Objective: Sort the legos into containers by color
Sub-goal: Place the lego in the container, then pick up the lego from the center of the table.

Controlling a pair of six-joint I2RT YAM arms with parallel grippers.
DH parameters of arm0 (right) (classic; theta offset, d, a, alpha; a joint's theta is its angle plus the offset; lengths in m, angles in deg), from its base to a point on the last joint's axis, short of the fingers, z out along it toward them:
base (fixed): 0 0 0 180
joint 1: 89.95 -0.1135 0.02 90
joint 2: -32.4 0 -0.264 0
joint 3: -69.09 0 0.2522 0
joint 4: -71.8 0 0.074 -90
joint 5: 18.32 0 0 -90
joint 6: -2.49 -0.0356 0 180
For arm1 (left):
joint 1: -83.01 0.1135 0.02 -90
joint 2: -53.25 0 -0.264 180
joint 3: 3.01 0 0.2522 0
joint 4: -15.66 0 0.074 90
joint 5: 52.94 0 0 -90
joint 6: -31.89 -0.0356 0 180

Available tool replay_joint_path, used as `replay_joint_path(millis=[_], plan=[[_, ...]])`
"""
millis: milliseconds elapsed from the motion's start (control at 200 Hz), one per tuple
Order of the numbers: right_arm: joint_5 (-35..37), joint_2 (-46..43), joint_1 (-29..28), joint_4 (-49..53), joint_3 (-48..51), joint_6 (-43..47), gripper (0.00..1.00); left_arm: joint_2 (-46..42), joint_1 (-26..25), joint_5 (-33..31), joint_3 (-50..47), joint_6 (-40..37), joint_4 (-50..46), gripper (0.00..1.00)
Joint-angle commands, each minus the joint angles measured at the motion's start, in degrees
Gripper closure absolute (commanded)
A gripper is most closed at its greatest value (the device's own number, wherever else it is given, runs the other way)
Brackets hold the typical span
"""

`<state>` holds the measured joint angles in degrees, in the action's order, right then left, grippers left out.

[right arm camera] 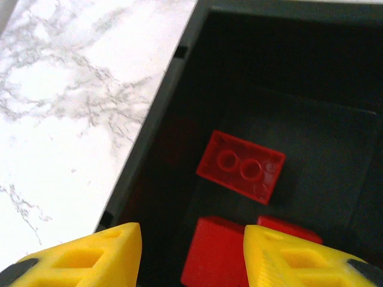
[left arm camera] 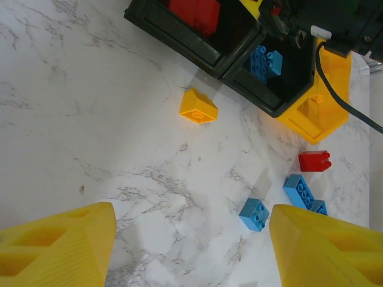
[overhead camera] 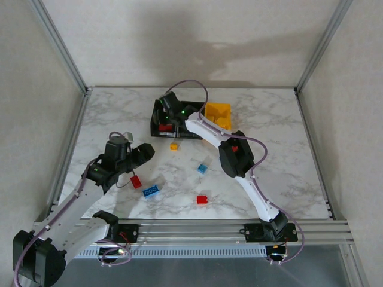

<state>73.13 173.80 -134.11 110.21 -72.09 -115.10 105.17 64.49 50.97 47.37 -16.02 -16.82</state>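
Right gripper (right arm camera: 192, 258) is hanging inside the left black bin (right arm camera: 157, 128), fingers standing apart. The near red brick (right arm camera: 212, 254) is lying between them, clear of one finger and close by the other, so we are reading it as not pinched. A two-stud red brick (right arm camera: 241, 167) is resting on the bin floor at 12 o'clock of it.

Left gripper (left arm camera: 191, 254) is hovering over bare marble, fingers spread wide with nothing between them.

The containers are sitting at 12 o'clock of table centre. The middle black bin (left arm camera: 251, 91) is holding blue pieces, and the yellow bin (left arm camera: 320, 116) is standing at its 3 o'clock side. Loose legos are lying at 6 o'clock of the bins: yellow brick (overhead camera: 174, 146), small blue brick (overhead camera: 203, 168), long blue brick (overhead camera: 151, 191), loose red brick (overhead camera: 136, 181) and front red brick (overhead camera: 203, 200).

Handling, our judgement: the bricks are looking light, rigid and slick. We are favouring a pinch across two flat opposite sides, never over the studs. The yellow brick is looking sloped, so its upright faces are the ones to take.

Room: the marble table (overhead camera: 281, 149) is lying open at 9 and 6 o'clock of the yellow brick, while the bin wall is crowding its 12 o'clock. The right arm is stretching over the bins from 5 o'clock. That is leaving the left gripper a free approach from 7 o'clock.
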Motion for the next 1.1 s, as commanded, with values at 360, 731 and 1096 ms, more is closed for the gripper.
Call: replay_joint_path(millis=[360,731,1096], plan=[[7.8,-40.3,-2.8,-9.6,46.2,0.4,0.45,-1.0,-1.4,-1.6,-0.9,-0.7,-1.6,0.31],[11.5,-55.2,-2.7,-3.0,68.5,-7.0,0.34,8.5,-11.4,-2.8,1.7,-0.4,5.4,0.31],[8.6,-50.4,-2.9,-6.0,74.3,-20.4,0.26,9.6,-12.8,-4.1,1.8,-0.5,5.1,0.31]])
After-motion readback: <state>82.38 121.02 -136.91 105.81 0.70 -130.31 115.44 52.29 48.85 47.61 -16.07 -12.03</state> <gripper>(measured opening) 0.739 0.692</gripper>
